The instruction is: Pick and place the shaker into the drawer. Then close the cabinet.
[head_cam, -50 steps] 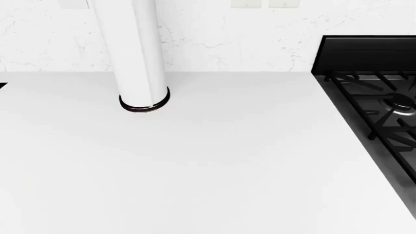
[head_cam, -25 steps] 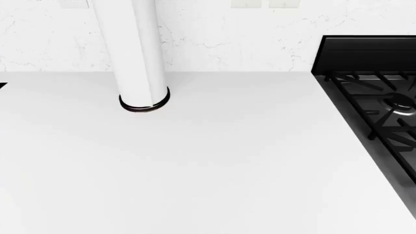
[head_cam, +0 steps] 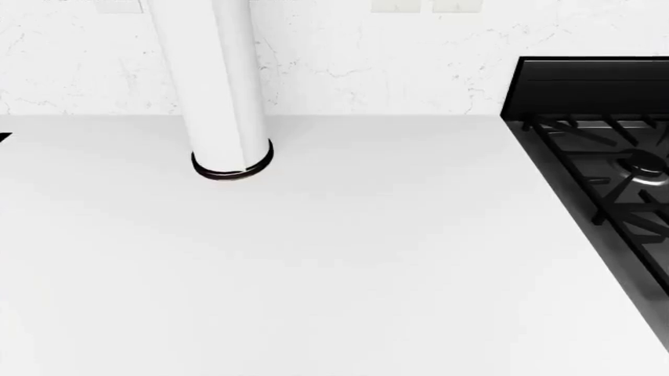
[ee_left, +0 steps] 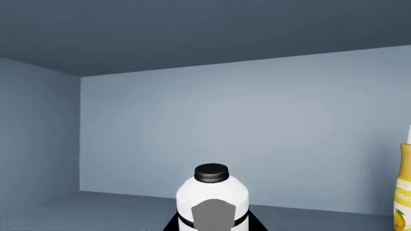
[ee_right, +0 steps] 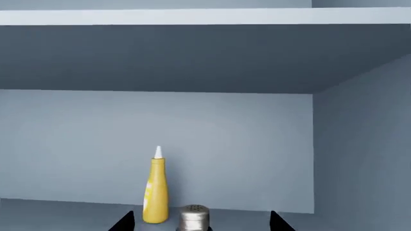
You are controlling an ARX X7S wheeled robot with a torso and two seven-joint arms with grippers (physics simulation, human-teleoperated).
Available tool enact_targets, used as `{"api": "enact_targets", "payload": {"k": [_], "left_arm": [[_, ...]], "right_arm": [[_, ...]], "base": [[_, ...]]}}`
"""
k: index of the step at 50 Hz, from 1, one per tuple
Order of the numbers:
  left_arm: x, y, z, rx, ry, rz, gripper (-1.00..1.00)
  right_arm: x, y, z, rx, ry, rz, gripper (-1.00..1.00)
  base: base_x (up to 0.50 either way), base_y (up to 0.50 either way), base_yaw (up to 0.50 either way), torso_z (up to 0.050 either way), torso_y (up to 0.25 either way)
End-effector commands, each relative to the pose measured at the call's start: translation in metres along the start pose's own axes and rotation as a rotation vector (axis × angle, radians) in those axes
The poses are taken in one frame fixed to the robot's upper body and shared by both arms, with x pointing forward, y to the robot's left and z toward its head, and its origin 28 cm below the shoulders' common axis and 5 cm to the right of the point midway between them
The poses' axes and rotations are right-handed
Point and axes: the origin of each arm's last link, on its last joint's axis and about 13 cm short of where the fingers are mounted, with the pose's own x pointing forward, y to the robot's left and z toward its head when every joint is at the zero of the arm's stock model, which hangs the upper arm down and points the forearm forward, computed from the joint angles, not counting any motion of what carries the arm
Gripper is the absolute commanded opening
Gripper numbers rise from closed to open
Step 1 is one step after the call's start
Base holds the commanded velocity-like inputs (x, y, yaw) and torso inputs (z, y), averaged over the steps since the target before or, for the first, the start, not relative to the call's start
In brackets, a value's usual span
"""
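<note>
In the left wrist view a white bottle point(ee_left: 212, 199) with a black cap stands upright on the blue-grey floor of the cabinet point(ee_left: 96, 204), well out from its back wall and far from its left wall. Two dark tips flank the bottle's base; whether the left gripper's jaws touch it or merely straddle it I cannot tell. A yellow bottle point(ee_left: 403, 185) shows at the frame's edge.

On the counter point(head_cam: 345, 274), seen from the head, a white column point(head_cam: 219, 86) rises near the back edge, with a black stove point(head_cam: 616, 164) at the right edge. No arm and no shaker appear there.

In the right wrist view the shaker point(ee_right: 194, 217) stands upright on the same floor, just beside the yellow bottle point(ee_right: 156, 190), both out from the back wall and clear of the right wall. The right gripper point(ee_right: 200, 222) has its dark tips spread wide to either side of the shaker, not touching it.

The shaker looks small, rigid and light, with a domed metal top likely slick; a grip across the straight body below the cap seems safest, kept clear of the bottle close beside it, which could tip.
</note>
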Motion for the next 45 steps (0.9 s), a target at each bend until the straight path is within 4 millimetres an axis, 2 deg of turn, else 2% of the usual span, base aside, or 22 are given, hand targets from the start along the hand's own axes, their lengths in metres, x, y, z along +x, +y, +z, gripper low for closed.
{"api": "enact_targets", "payload": {"k": [1, 22, 36, 45], "left_arm": [[0.0, 0.002, 0.003, 0.0, -0.018, 0.014, -1.0], [0.001, 0.003, 0.001, 0.007, -0.008, 0.018, -1.0], [0.001, 0.002, 0.0, 0.017, -0.005, 0.015, -1.0], [0.002, 0.001, -0.002, 0.023, -0.003, 0.016, -1.0]], "right_arm": [[0.003, 0.002, -0.004, -0.01, 0.042, -0.002, 1.0], [0.011, -0.001, -0.01, -0.008, 0.078, -0.008, 1.0], [0.03, -0.011, -0.023, 0.021, 0.117, -0.024, 1.0], [0.043, -0.011, -0.035, 0.043, 0.153, -0.012, 1.0]], "base": [[0.0, 0.0, 0.0, 0.0, 0.0], [0.0, 0.0, 0.0, 0.001, 0.0], [0.0, 0.0, 0.0, 0.0, 0.001], [0.0, 0.0, 0.0, 0.0, 0.001]]}}
